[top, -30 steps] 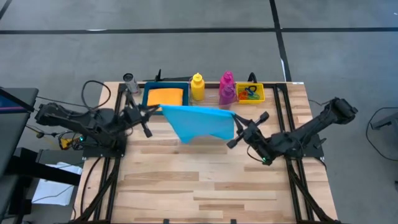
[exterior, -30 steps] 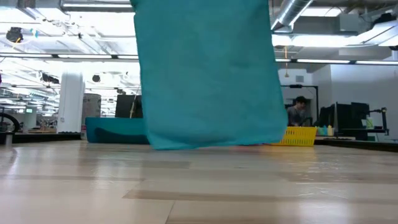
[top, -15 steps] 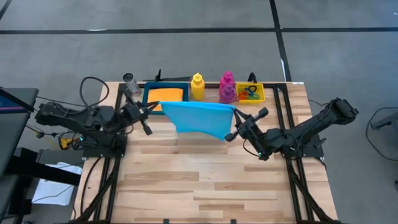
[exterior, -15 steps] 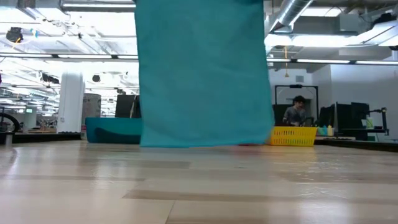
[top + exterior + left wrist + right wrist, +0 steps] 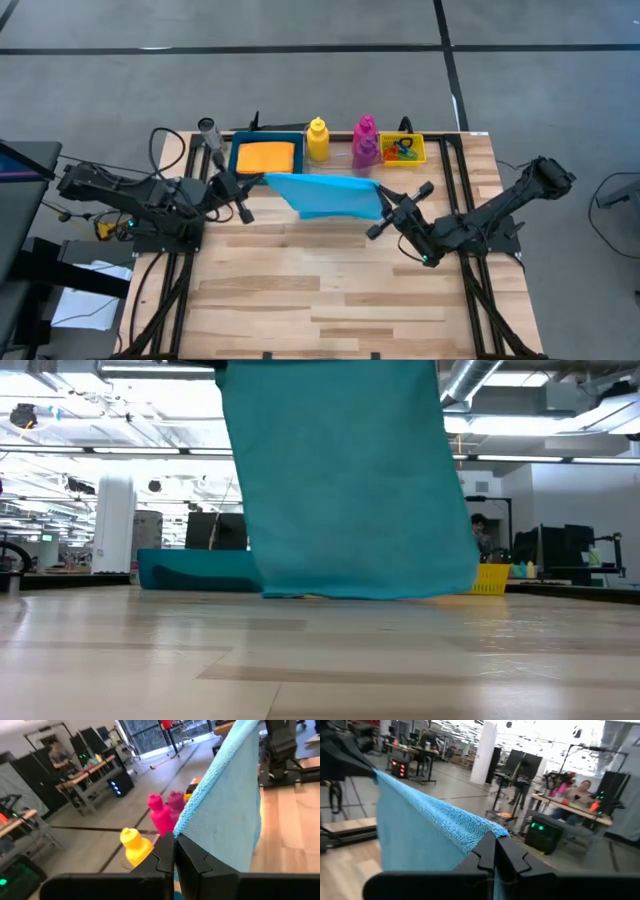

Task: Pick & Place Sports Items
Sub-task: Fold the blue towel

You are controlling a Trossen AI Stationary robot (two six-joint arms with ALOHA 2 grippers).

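Cyan cloth (image 5: 328,196) hangs stretched between both arms, above the back half of the table (image 5: 330,290). Left end effector (image 5: 252,181) is pinched on one top corner, right end effector (image 5: 382,209) on the other; both wrist views show the fingers pressed together with terry edge caught between them. Holding two corners keeps the top edge taut and lets the cloth drape flat as a sheet (low view: hem just above the wood, whether it brushes the table I cannot tell). Probable purpose, judged from the layout: lay it spread on the open table in front of the blue tray (image 5: 238,150), where the orange cloth (image 5: 267,156) already lies. Along the back edge, right of the tray: yellow bottle (image 5: 317,139), magenta bottle (image 5: 365,134), a purple one partly hidden beside it, then the yellow bin (image 5: 402,149) holding small coloured rings. The bottles stand just behind the hanging cloth and could be swept over if the sheet swings back. A cylindrical object stands at the tray's left corner. A seated person shows in the room behind, well away.
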